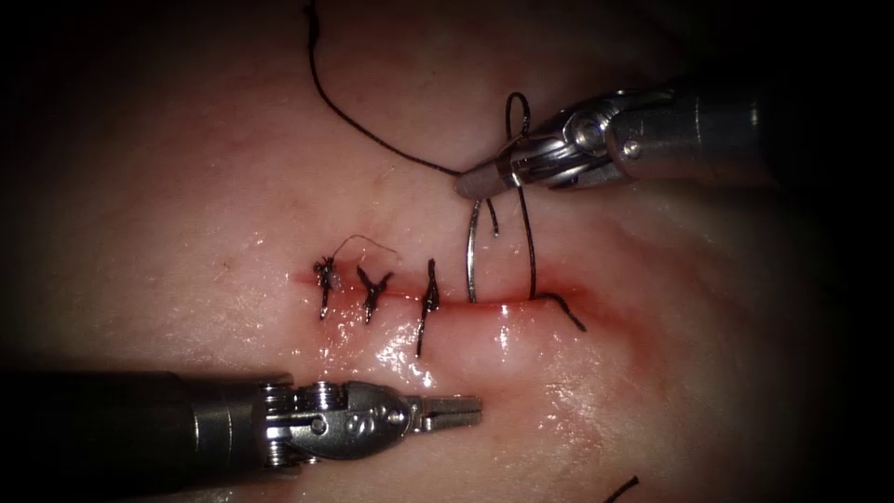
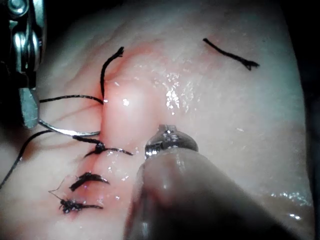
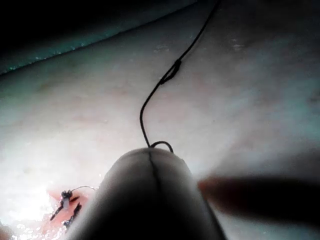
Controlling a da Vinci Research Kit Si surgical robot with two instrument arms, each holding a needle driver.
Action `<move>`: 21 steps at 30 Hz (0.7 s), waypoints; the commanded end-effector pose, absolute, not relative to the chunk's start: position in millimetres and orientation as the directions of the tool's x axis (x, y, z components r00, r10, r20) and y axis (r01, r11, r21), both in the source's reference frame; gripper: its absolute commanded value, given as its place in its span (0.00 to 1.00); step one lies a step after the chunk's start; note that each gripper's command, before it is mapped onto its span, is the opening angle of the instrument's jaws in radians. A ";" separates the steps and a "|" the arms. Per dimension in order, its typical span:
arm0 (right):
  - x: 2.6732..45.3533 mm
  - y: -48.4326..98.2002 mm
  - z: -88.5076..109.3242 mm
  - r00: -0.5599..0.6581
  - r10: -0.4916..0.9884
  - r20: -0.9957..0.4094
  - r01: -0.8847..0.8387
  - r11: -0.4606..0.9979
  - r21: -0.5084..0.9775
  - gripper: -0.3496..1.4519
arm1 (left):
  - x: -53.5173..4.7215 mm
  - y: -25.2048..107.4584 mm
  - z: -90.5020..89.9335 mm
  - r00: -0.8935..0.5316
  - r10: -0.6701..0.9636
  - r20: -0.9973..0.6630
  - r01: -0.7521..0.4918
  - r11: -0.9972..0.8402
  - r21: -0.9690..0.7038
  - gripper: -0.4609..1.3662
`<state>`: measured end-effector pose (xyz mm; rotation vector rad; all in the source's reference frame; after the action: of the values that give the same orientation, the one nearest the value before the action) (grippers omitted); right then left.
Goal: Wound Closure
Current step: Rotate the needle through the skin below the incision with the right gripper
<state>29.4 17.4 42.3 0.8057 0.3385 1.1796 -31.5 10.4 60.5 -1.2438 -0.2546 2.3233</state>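
The right tool [image 1: 477,183] hovers above the far side of the cut [image 1: 521,300], jaws shut on the upper end of the curved needle [image 1: 471,251]. The needle arcs down and its lower end meets the tissue at the cut's edge, just right of the stitches [image 1: 372,291]. Black thread [image 1: 372,130] runs from the far left to those jaws. A second strand [image 1: 531,233] drops into the cut. The left tool [image 1: 470,408] lies on the near side, jaws shut on nothing. The left wrist view shows the needle [image 2: 70,131] between the right tool [image 2: 29,107] and the cut.
Three tied stitches close the cut's left part. Glossy fluid wets the tissue [image 1: 186,186] on the near side of the cut. A loose cut piece of thread [image 1: 622,488] lies at the near right, also in the left wrist view as a thread piece [image 2: 230,54].
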 end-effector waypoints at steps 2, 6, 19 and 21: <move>29.5 17.5 42.4 0.394 0.899 0.192 -0.682 0.146 0.717 0.00 | -31.5 10.4 60.5 -0.466 0.501 -0.729 -0.324 -0.864 -0.387 0.06; 29.6 16.9 42.5 0.419 0.873 0.249 -0.693 0.130 0.709 0.00 | -31.5 10.4 60.5 -0.466 0.501 -0.729 -0.324 -0.864 -0.387 0.06; 29.8 14.5 41.7 0.448 0.796 0.407 -0.708 0.038 0.705 0.00 | -31.5 10.4 60.5 -0.468 0.501 -0.728 -0.322 -0.864 -0.387 0.06; 30.0 14.2 41.5 0.452 0.790 0.415 -0.699 0.025 0.715 0.00 | -31.5 10.4 60.5 -0.468 0.501 -0.728 -0.322 -0.864 -0.387 0.06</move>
<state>30.1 13.9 41.4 1.0403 0.1068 1.1527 -31.5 10.4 60.5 -1.2414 -0.2554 2.3254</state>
